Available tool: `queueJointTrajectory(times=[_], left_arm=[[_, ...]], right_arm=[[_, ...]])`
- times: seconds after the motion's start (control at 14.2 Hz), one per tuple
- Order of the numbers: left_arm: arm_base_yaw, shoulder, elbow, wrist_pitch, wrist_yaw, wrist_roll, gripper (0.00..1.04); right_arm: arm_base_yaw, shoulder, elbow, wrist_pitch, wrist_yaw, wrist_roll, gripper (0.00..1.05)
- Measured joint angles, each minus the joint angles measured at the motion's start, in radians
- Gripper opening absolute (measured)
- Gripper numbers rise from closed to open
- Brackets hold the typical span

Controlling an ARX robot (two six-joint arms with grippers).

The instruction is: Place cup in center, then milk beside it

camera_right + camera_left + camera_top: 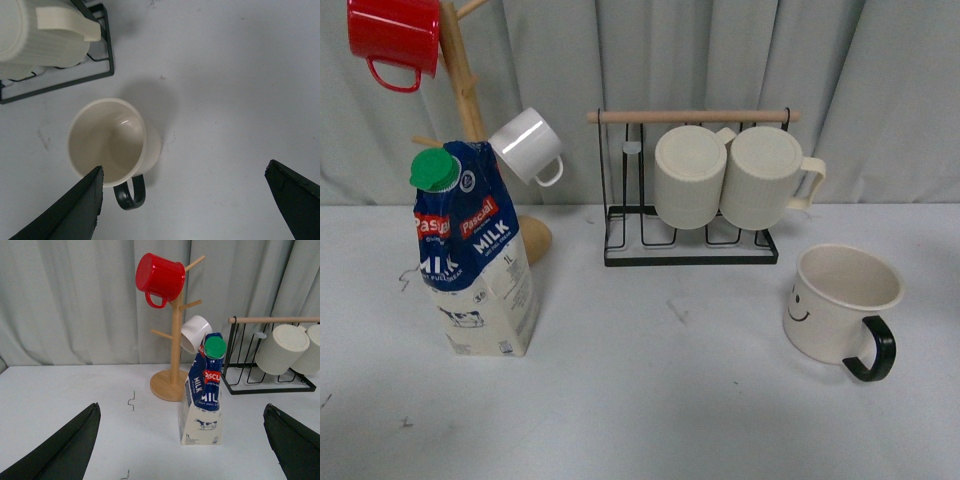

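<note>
The cup [840, 305], a wide cream mug with a black handle and a smiley face, stands upright at the table's right. Seen from above, the cup [111, 142] is empty and lies under one finger of my open right gripper [182, 200], off to the side of the gap. The milk [475, 250], a blue and cream carton with a green cap, stands at the left. In the left wrist view the milk [204, 395] is beyond my open left gripper [182, 437], apart from it. Only a bit of my right gripper shows at the right edge of the front view.
A wooden mug tree [470, 100] behind the carton carries a red mug [393, 38] and a small white mug [528, 145]. A black wire rack [690, 250] at the back middle holds two ribbed cream mugs [730, 178]. A grey curtain hangs behind the white table [660, 400].
</note>
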Motion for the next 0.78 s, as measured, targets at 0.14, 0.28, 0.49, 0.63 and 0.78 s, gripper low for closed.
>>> queueJointTrajectory(times=[0.14, 0.28, 0.49, 0.63, 0.78], left_arm=[[0.000, 0.000, 0.000, 0.000, 0.000, 0.000, 0.98], [0.000, 0.000, 0.000, 0.000, 0.000, 0.000, 0.98], [0.000, 0.000, 0.000, 0.000, 0.000, 0.000, 0.98], [0.000, 0.000, 0.000, 0.000, 0.000, 0.000, 0.98], [0.000, 0.000, 0.000, 0.000, 0.000, 0.000, 0.98]], right_arm=[[0.024, 0.112, 0.093, -0.051, 0.035, 0.007, 0.98], [0.050, 0.208, 0.162, -0.093, 0.086, 0.006, 0.98], [0.095, 0.286, 0.212, -0.101, 0.102, 0.007, 0.98], [0.127, 0.326, 0.249, -0.125, 0.112, 0.019, 0.98], [0.150, 0.372, 0.277, -0.145, 0.138, 0.036, 0.98]])
